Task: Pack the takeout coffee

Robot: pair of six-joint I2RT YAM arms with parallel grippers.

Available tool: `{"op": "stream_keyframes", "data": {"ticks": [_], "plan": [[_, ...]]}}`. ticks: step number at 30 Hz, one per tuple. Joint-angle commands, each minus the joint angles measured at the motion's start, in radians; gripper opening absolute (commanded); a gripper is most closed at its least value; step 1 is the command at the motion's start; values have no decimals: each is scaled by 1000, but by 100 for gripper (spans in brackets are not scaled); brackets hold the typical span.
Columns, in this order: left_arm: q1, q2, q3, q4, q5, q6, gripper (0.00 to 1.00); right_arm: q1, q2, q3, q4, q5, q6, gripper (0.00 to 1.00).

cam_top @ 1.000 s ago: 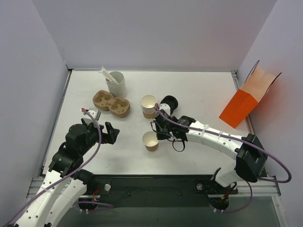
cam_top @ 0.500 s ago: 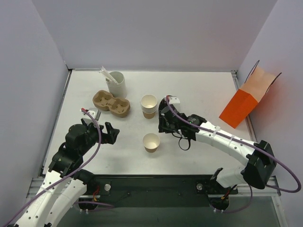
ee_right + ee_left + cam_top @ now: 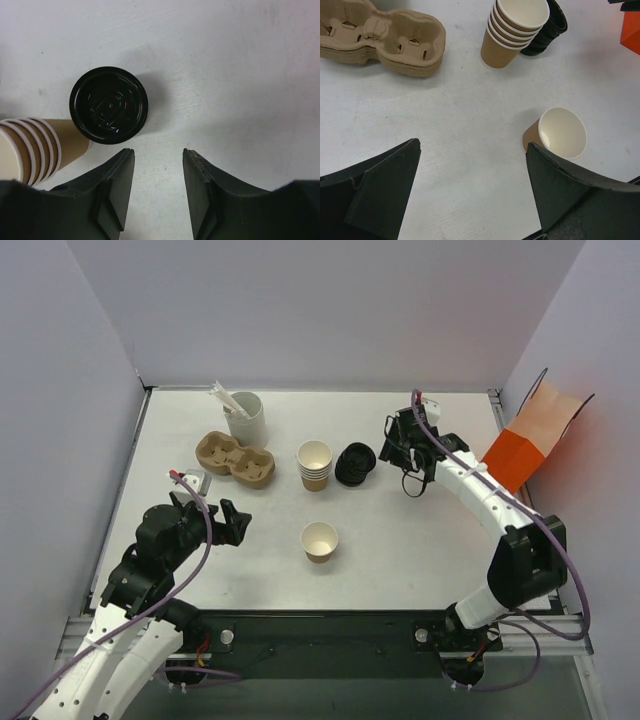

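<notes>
Takeout coffee cup (image 3: 320, 540): tan paper, white inside, open-topped, upright mid-surface (image 3: 430, 535). Left end effector (image 3: 472, 147) spread wide, nothing gripped, cup just ahead. Right end effector (image 3: 157, 152) partly spread, holding nothing, hovering beside black lid pile (image 3: 108, 105).

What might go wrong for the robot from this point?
1. The black lids sit stacked, close beside the cup stack. The open right gripper might lift several lids at once or bump the cups.
2. The lone cup stands lidless and unheld, with the left gripper open and apart from it. Pressing a lid on could tip it.
</notes>
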Motion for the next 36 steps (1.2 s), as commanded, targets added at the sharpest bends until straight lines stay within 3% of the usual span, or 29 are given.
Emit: {"op": "stream_keyframes", "data": {"ticks": [1, 20, 29, 36], "plan": [[-4, -3, 26, 25, 15, -4, 96, -35, 107, 89, -11, -90, 0, 44], [-4, 22, 17, 47, 50, 4, 92, -81, 305, 132, 61, -227, 44, 47], [-4, 28, 15, 51, 54, 8, 91, -90, 350, 143, 84, -270, 63, 44], [-4, 25, 14, 56, 56, 10, 89, -92, 357, 139, 107, -284, 67, 33]]}}
